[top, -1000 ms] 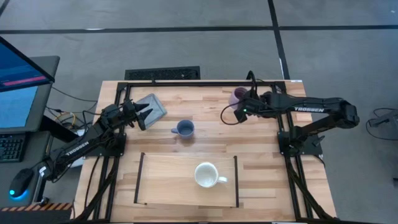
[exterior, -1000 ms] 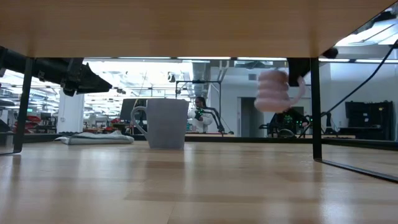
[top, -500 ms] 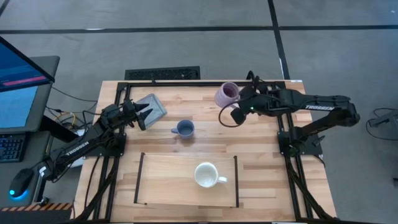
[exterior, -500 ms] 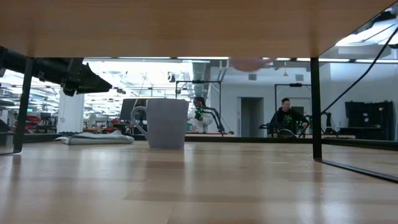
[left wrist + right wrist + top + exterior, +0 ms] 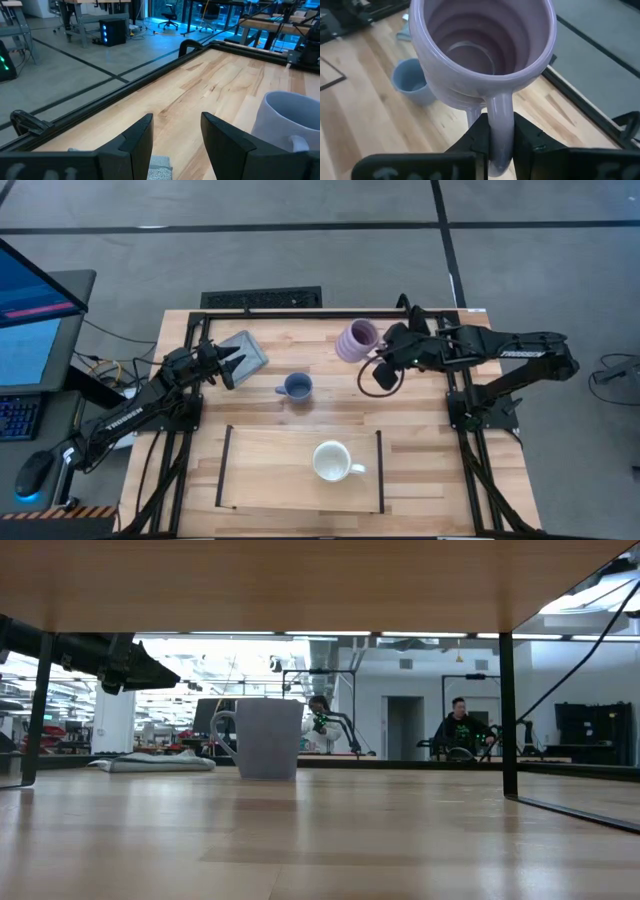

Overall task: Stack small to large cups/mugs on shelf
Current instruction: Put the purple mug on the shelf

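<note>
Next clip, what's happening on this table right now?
The right hand is clamped on the handle of the ribbed lilac-purple mug, holding it in the air over the table's far side. The small blue mug stands on the tabletop mid-table, and the wider white mug already sits on the low light-wood shelf. The left hand waits open by the flat grey square pad, holding nothing.

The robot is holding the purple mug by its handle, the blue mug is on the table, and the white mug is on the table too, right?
Almost. The white mug isn't on the table; the high view shows it standing on the shelf. The rest holds: the right end effector grips the purple mug by its handle, and the blue mug sits on the table.
</note>
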Robot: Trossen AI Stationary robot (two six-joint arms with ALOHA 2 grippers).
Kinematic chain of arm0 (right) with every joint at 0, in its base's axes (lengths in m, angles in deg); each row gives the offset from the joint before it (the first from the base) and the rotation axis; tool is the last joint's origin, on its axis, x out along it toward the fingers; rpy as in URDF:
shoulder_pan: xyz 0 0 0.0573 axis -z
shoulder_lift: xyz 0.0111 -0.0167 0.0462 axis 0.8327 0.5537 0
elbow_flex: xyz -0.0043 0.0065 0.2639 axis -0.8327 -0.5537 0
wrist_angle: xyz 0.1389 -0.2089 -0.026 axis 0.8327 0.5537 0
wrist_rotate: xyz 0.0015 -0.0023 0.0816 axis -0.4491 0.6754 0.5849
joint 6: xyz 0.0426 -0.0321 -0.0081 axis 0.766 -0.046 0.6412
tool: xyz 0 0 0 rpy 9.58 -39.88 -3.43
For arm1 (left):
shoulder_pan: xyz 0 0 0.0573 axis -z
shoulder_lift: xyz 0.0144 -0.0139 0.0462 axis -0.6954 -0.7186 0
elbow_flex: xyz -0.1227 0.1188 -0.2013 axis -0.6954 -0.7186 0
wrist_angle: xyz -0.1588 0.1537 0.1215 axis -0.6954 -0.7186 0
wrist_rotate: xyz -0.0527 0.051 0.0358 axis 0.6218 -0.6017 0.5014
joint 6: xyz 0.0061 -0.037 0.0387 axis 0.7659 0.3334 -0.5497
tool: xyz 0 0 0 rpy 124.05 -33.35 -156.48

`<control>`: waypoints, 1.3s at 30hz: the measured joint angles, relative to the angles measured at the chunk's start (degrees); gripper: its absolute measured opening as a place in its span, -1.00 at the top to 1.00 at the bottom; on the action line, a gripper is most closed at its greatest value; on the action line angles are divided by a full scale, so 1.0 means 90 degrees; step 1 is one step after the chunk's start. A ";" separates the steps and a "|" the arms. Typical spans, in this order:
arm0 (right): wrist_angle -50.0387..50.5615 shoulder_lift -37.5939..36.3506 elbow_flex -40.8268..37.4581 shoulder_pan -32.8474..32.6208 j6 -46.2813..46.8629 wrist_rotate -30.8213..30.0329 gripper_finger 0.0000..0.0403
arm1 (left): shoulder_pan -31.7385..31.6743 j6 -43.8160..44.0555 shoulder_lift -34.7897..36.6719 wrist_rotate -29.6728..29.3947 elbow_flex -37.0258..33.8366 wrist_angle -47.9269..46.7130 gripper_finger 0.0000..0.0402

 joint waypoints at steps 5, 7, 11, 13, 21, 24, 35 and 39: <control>-0.0197 0.0264 0.0074 -0.0106 -0.0296 0.0134 0.69 | -0.0002 0.0002 -0.0002 0.0000 -0.0001 0.0006 0.22; -0.0065 0.0533 0.0297 -0.0142 -0.0480 0.0149 0.69 | 0.0000 0.0002 -0.0002 0.0000 -0.0002 0.0009 0.22; 0.0123 0.1214 0.1025 -0.0186 -0.0767 0.0146 0.69 | 0.0000 0.0002 -0.0002 0.0002 -0.0002 0.0022 0.22; 0.0258 0.1553 0.1495 -0.0187 -0.0963 0.0161 0.69 | -0.0001 0.0002 0.0000 0.0001 -0.0002 0.0023 0.22; 0.1034 0.2716 0.3393 -0.0344 -0.1487 0.0535 0.69 | 0.0000 -0.0007 -0.0001 0.0000 -0.0002 0.0010 0.22; 0.1394 0.3104 0.3989 -0.0422 -0.1625 0.0651 0.69 | 0.0000 -0.0009 0.0000 0.0000 -0.0002 0.0010 0.22; 0.1810 0.4156 0.5428 -0.0718 -0.1977 0.1161 0.69 | -0.0002 -0.0014 0.0000 0.0000 -0.0002 0.0005 0.22; 0.1809 0.4421 0.5731 -0.0855 -0.2125 0.1384 0.69 | -0.0001 -0.0027 0.0000 0.0000 -0.0002 0.0003 0.22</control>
